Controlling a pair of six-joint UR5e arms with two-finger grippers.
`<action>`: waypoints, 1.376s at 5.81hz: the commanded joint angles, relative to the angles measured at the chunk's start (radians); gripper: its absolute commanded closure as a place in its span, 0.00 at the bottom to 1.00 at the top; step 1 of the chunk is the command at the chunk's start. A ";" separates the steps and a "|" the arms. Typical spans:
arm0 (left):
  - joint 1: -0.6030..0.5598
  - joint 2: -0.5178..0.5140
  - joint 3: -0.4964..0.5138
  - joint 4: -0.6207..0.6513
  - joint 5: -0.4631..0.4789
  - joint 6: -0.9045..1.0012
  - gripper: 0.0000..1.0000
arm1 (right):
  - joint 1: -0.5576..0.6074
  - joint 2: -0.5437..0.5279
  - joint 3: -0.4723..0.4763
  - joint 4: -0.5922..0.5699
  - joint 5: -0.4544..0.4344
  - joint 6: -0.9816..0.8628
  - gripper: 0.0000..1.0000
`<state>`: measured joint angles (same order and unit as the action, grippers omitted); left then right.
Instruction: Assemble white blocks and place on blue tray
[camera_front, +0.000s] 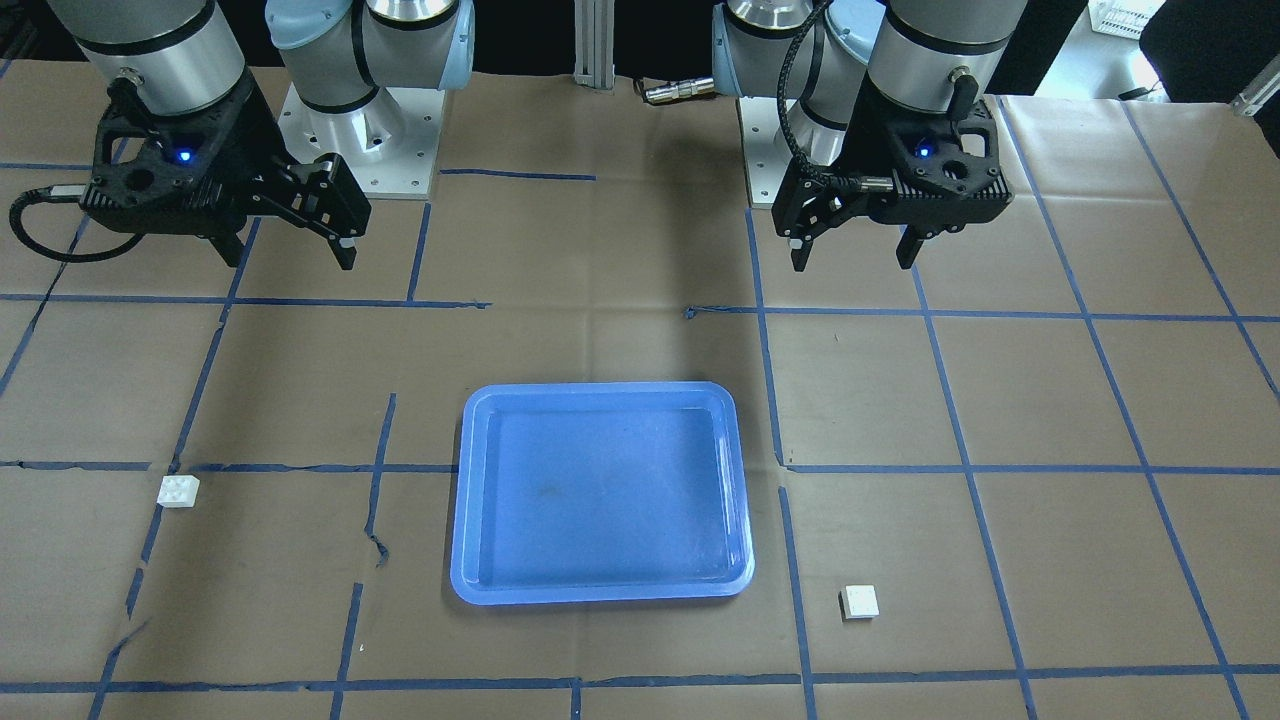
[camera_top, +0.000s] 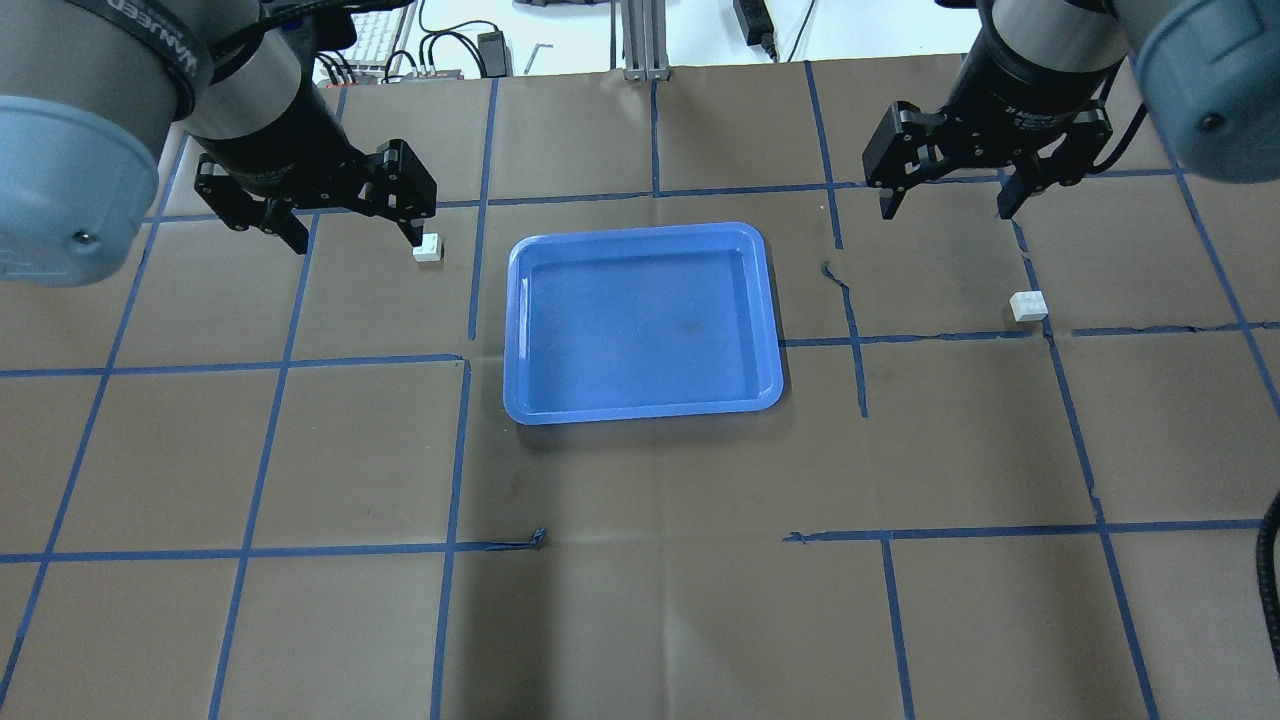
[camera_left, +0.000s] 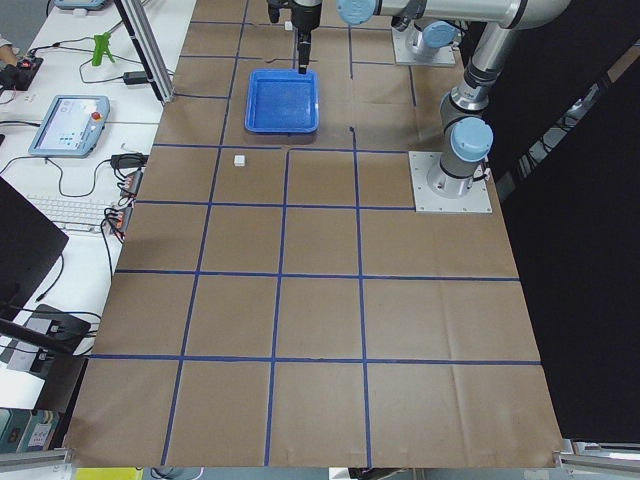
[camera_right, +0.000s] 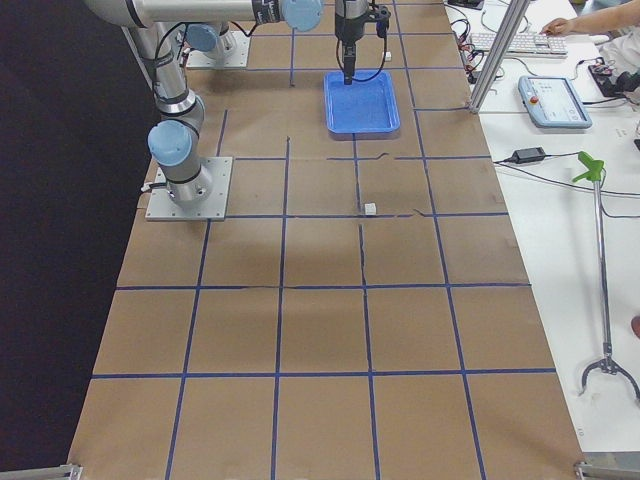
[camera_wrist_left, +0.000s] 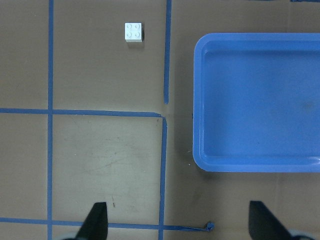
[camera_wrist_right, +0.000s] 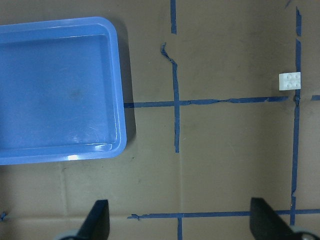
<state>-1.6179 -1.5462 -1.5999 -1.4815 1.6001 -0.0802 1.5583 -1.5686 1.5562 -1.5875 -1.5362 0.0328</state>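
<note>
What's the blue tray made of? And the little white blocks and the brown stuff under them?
The blue tray: probably plastic, smooth and shiny; light glints along its rim. The white blocks: likely hard plastic, with moulded round studs and crisp edges. The brown table cover: looks like matte paper; it shows creases and tears.

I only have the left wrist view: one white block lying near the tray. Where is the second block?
Observer: The second white block lies on the robot's right, past the blue tray, not touching it.
Reviewer: Is the right hand on it?
Observer: No, the right hand hangs open and empty, not over that block.
Reviewer: Anything on the tray's hidden part?
Observer: Nothing; the overhead view shows the whole tray bare.
</note>
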 joint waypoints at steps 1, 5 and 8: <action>0.000 0.000 0.000 0.000 0.000 0.000 0.01 | -0.006 -0.002 0.001 0.009 0.004 -0.001 0.00; 0.015 -0.011 -0.050 0.036 0.000 0.193 0.01 | -0.003 -0.004 0.011 -0.003 0.007 0.002 0.00; 0.168 -0.220 -0.086 0.247 0.001 0.232 0.01 | 0.002 -0.007 0.033 -0.005 0.007 -0.045 0.00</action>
<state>-1.4963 -1.6828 -1.6858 -1.3113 1.6001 0.1421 1.5581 -1.5751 1.5836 -1.5916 -1.5321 0.0152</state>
